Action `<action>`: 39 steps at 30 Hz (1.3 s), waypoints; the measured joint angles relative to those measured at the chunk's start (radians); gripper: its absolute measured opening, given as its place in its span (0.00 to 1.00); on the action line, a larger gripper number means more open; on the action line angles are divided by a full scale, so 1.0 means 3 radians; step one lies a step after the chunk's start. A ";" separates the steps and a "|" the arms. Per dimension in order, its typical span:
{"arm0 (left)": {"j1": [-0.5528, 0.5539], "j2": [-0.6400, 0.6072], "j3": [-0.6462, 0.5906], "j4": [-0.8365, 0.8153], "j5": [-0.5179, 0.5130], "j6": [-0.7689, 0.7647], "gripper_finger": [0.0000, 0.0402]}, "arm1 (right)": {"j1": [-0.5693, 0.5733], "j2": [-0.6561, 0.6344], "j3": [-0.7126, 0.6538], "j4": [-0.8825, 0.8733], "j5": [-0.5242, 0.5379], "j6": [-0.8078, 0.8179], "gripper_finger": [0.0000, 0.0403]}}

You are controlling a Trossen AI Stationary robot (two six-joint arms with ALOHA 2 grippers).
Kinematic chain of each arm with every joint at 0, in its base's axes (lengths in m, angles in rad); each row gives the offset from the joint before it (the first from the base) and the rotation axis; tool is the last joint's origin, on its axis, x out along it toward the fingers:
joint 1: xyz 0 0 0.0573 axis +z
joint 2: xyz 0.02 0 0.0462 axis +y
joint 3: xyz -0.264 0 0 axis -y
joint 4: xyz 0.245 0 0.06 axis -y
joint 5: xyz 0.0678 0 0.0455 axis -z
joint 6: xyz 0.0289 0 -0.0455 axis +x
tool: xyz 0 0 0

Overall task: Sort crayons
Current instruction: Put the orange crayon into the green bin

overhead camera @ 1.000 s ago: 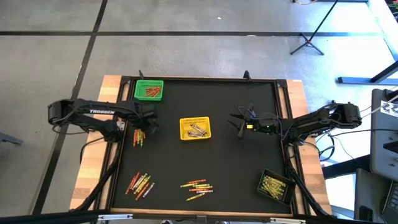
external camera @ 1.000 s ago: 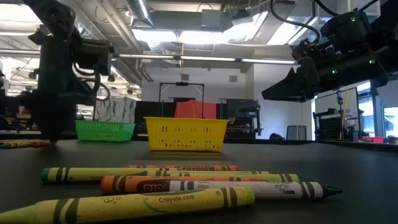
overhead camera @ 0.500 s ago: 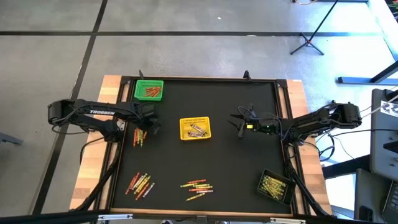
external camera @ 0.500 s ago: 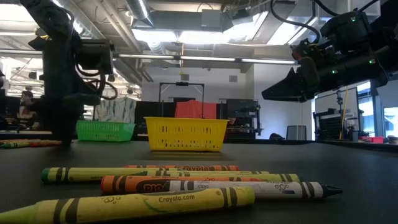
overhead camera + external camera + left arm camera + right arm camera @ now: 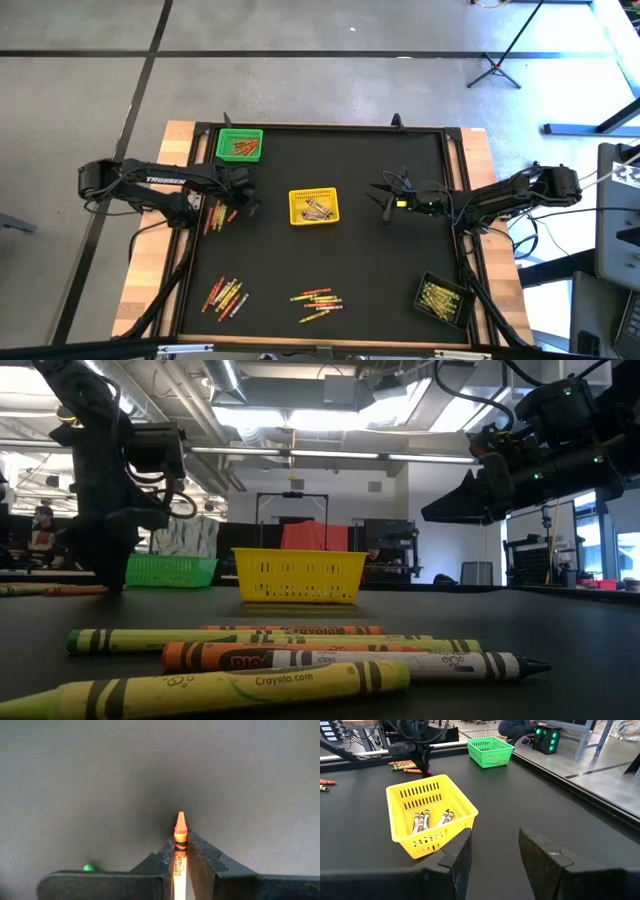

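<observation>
In the left wrist view, an orange crayon [image 5: 179,851] with a sharp tip and a black band on its wrapper is pinched between the 2 dark fingers of the left gripper [image 5: 180,854], its point sticking out just past the fingertips over the black mat [image 5: 225,775]. From above, that left gripper [image 5: 236,196] sits at the mat's left side, just beside a small cluster of crayons [image 5: 213,215] and below the green basket [image 5: 240,145], which holds reddish sticks. The yellow basket [image 5: 313,206] at the centre holds several pale-wrapped crayons. The right gripper [image 5: 388,200] hovers right of it with its fingers spread and nothing between them. More crayons lie in 2 loose groups [image 5: 225,295] [image 5: 316,300] along the near edge, and a black basket [image 5: 442,298] of yellow-green ones sits at the near right corner.
</observation>
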 joint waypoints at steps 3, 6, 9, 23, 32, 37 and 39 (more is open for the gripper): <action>-0.0001 0.0018 -0.0002 0.0013 -0.0045 0.0062 0.08 | 0.0000 0.0000 0.0000 -0.0001 0.0000 0.0001 0.40; -0.0003 0.0014 -0.0003 0.0041 -0.0079 0.0114 0.08 | 0.0000 0.0000 0.0000 -0.0001 -0.0001 0.0001 0.40; -0.0003 0.0023 0.0031 0.0029 -0.0091 0.0178 0.06 | 0.0000 0.0000 0.0000 -0.0001 0.0000 0.0000 0.40; 0.0032 0.0028 0.1043 -0.0279 -0.1349 0.1217 0.05 | 0.0000 0.0000 0.0000 -0.0011 0.0000 0.0001 0.40; 0.0523 0.0024 0.1199 0.0133 -0.2186 0.2591 0.05 | 0.0000 0.0000 0.0000 -0.0034 0.0000 0.0000 0.40; 0.0963 0.0027 0.1034 0.0513 -0.1666 0.3150 0.05 | 0.0000 0.0000 0.0000 -0.0034 0.0000 0.0000 0.40; 0.1129 0.0028 0.0953 0.0713 -0.1480 0.3363 0.05 | 0.0000 0.0000 0.0000 -0.0034 0.0000 0.0000 0.40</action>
